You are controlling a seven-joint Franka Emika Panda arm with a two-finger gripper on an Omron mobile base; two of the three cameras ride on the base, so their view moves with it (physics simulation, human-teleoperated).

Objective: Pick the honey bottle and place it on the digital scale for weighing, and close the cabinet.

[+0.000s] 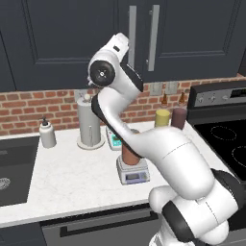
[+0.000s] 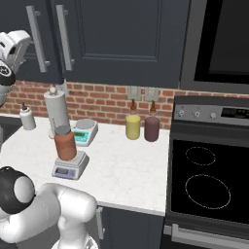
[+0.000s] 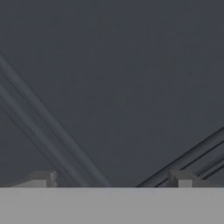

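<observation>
Hand view: tool [image 3: 113, 181] wide open, empty, at cabinet [image 3: 109, 87]; right base: honey bottle [image 2: 65, 143] on digital scale [image 2: 71, 167].

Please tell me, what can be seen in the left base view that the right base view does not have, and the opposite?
Left base view alone: most of the sink at the counter's left end, and the robot's big white arm across the middle, hiding part of the honey bottle.

Right base view alone: more of the stove top with its burner rings and the dark panel above the stove; the honey bottle is seen whole.

Both: the honey bottle standing on the digital scale, the cabinet with doors shut, the paper towel roll, the second scale, the yellow canister.
</observation>
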